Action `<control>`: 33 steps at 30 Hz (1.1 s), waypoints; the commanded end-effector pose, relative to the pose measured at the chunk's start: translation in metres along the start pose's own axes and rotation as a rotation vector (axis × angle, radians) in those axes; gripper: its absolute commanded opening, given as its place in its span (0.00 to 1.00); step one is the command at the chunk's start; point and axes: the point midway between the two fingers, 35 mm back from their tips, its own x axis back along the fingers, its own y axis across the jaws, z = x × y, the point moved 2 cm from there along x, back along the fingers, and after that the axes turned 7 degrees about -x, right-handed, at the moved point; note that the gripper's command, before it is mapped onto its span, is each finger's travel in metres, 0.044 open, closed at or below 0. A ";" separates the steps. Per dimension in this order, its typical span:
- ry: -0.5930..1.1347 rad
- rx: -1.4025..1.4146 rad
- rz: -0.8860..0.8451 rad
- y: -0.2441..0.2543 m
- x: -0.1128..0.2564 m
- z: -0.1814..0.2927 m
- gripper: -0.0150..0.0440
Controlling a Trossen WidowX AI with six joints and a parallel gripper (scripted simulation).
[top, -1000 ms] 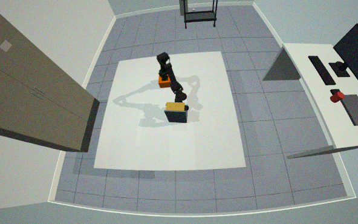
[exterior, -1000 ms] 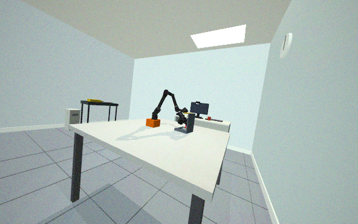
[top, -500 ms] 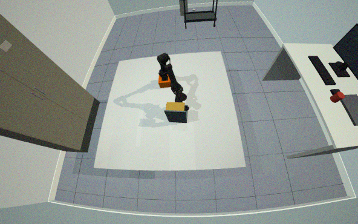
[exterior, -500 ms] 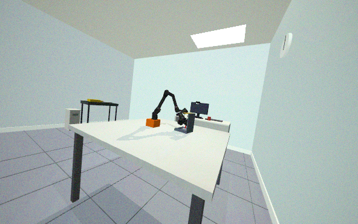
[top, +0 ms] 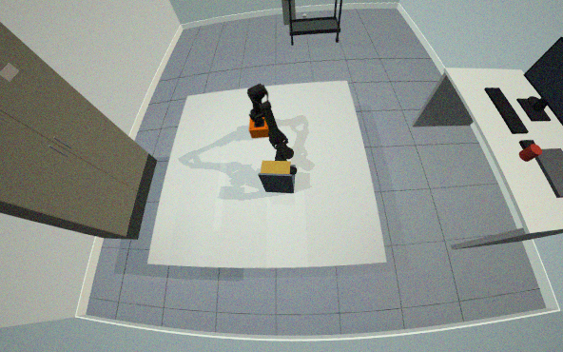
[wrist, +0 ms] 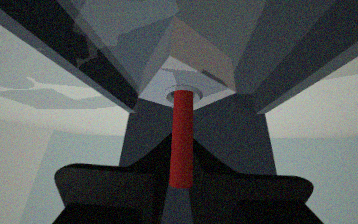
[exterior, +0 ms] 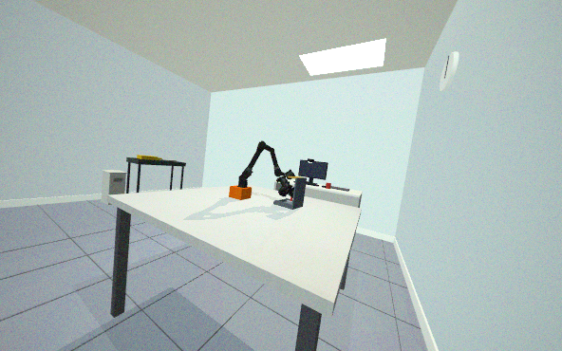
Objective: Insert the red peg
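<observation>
The red peg is held between the fingers of my gripper, which is shut on it. The peg's far end is at the hole in the pale block; how deep it sits cannot be told. The dark grey box stands on the table, its back wall behind the peg in the wrist view. The yellow roof sticks out from the back wall. It hides the block and fingertips in the top view.
The box's low dark edges run along both sides of the block in the wrist view. The arm's orange base stands on the white table, facing the box. A desk with a monitor stands apart from the table.
</observation>
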 end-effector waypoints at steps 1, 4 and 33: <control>0.000 0.000 0.000 0.000 0.000 0.000 0.30; 0.000 0.000 0.000 0.000 0.000 0.000 0.43; -0.021 0.013 -0.005 0.017 0.050 -0.043 0.67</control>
